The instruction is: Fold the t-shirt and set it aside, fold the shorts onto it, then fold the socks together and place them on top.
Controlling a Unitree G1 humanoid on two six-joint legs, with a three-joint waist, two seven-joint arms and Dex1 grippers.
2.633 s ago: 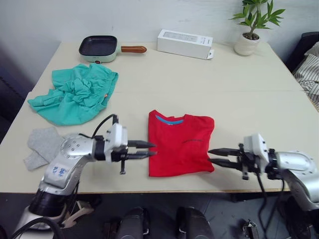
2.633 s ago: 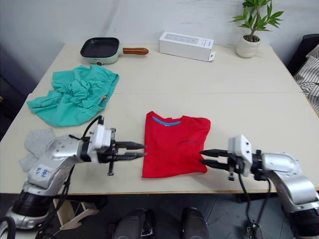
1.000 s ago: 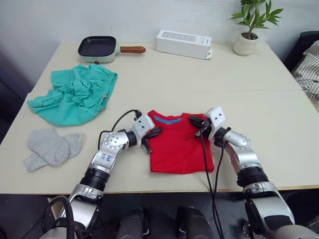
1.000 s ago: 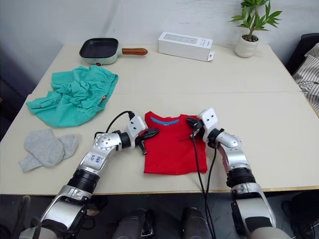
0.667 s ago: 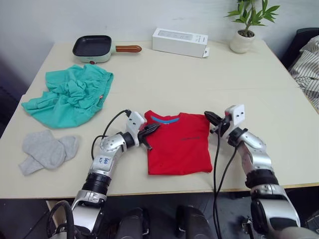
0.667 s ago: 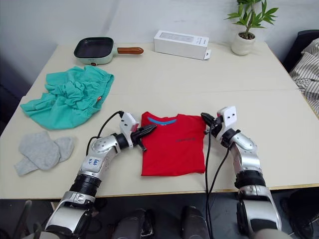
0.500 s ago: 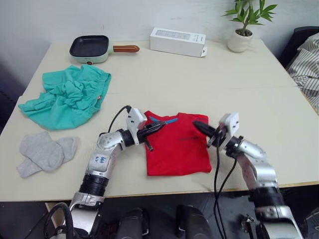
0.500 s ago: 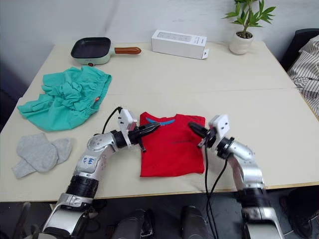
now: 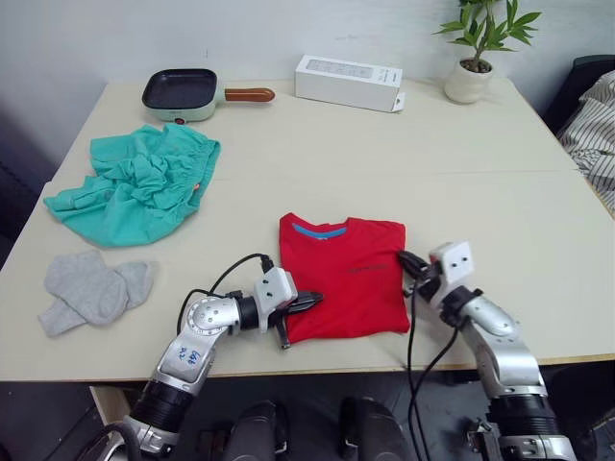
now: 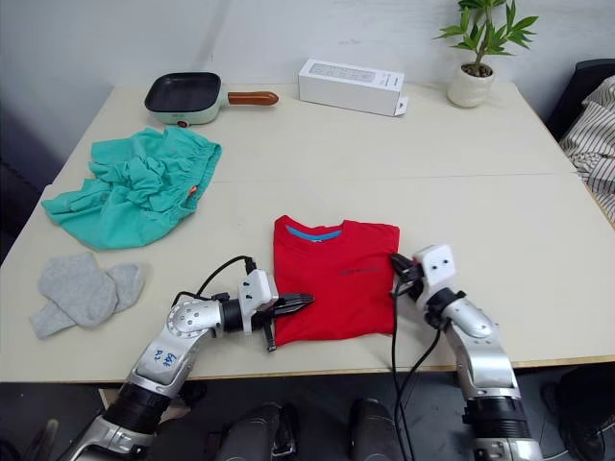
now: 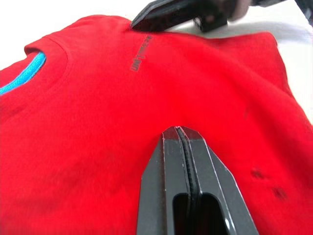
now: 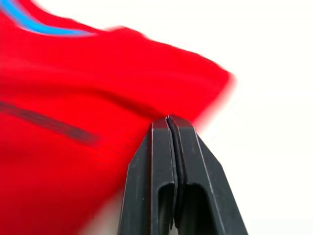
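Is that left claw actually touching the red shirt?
Cannot tell. In the left wrist view the shut left gripper lies over the t-shirt, but no view plainly shows contact or a gap.

T-shirt: chest print too small to read from the head views; in the right wrist view the cloth is blurred and runs off the frame's edges. Left gripper: its fingertips cover a small patch of the tee's near left corner, so the hem beneath is hidden. Striped cloth at the far right and potted plant at the far edge: both cut by the frame.
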